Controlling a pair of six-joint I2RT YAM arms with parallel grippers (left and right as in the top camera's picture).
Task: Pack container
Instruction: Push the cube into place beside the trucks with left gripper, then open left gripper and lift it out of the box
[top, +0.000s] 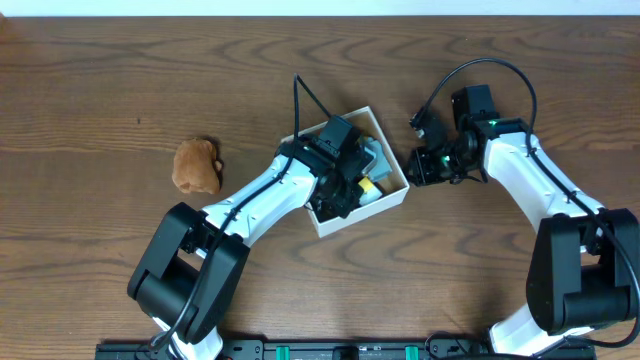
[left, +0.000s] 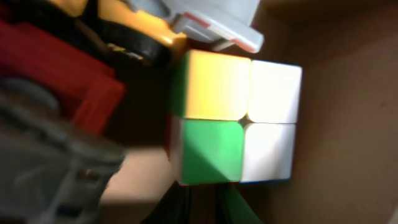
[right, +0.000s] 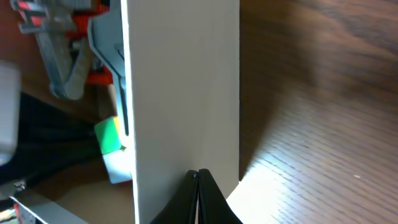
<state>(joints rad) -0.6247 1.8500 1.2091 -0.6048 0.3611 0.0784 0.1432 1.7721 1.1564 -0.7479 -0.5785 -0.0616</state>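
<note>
- the box (top: 372, 212) sits about midway between the left and right edges of the counter (top: 100, 80), turned so that one corner points at the near edge.
- the left tool (top: 345, 190) is down inside the box. its wrist view has a grey smear at the left, but shows the fingertips only slightly apart.
- just below it a puzzle cube (left: 236, 118) lies on the brown floor close to a wall, with a red and yellow toy (left: 62, 68) crowded in beside it.
- the right tool (right: 198, 177) is pressed together, its tips against the outside of the box's white wall on the side toward the right edge.
- the step looks like settling a piece into the box while the other arm steadies it.
- to do it well, the right tool should brace the wall without shoving, since a light cardboard box would likely slide or tip.
- the left tool should let go only when the piece rests flat, then rise straight up so its fingers do not snag the cube or the red toy on the way out.
- a brown plush toy (top: 197, 166) lies on the counter toward the left edge, well apart from the box and probably the next thing to fetch, so room should be left for it.
</note>
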